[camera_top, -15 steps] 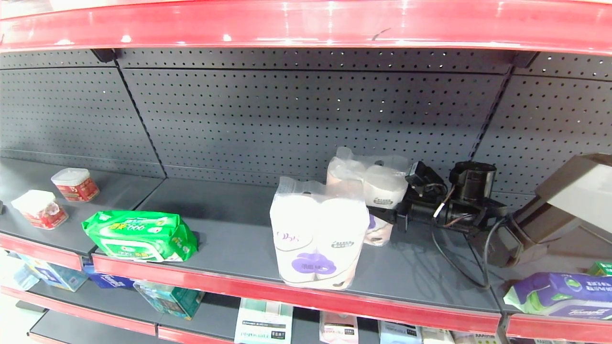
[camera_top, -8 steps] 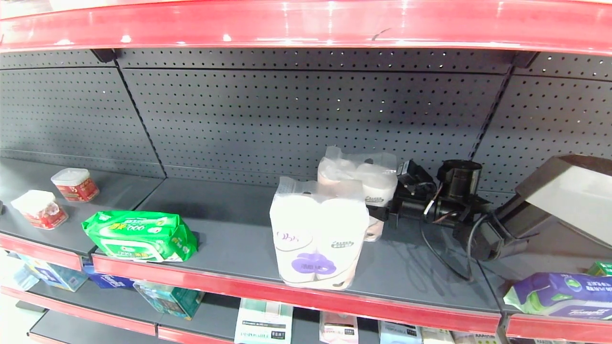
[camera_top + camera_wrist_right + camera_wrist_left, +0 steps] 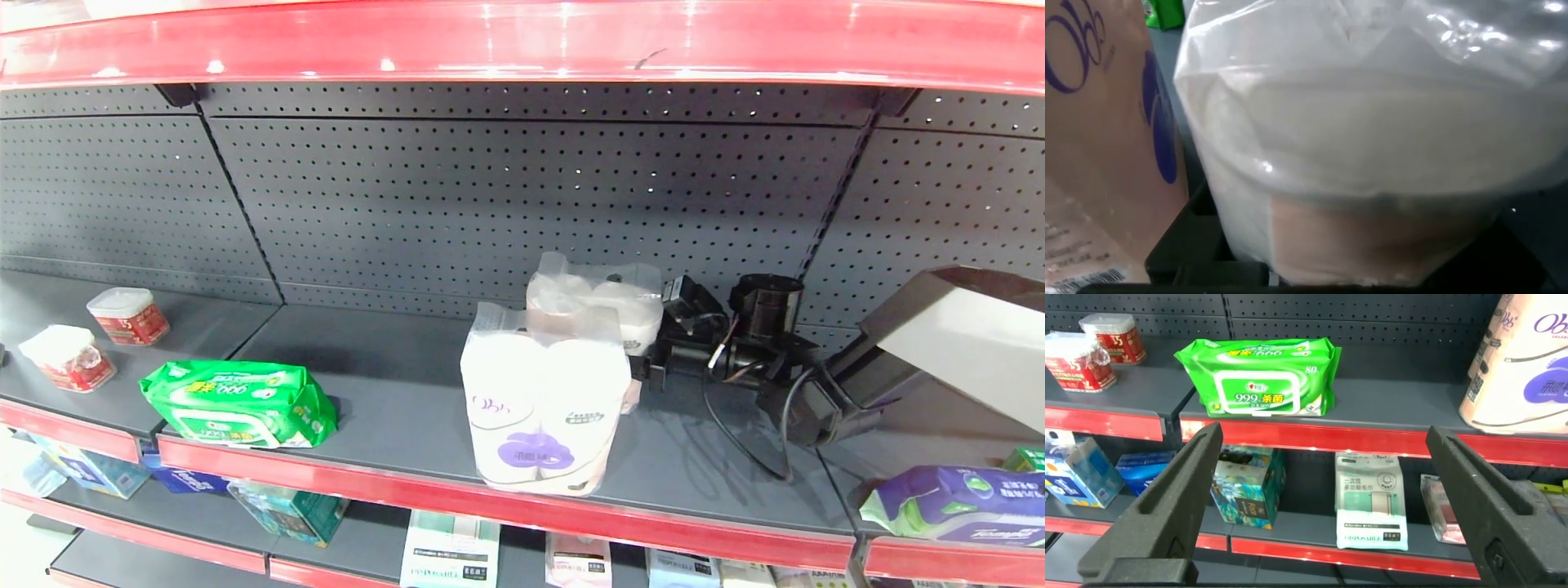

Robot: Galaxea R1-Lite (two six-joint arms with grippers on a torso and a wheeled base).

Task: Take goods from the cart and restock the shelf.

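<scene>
the right gripper clamps a clear-wrapped white toilet-roll pack behind a purple-printed pack standing on the grey metal shelf, while the left gripper hangs wide open.

The shelf is a dark grey deck with a red front lip and a perforated back panel, split into bays. In the left bay stands a red-and-white tub, with a second tub nearer the lip. In the middle bay a green wipes pack lies flat by the lip, and well to its right a front roll pack stands upright. Just behind it is a second roll pack, its base hidden. In the right bay a purple wipes pack lies at the lip. The lower shelf carries boxes and flat packs
</scene>
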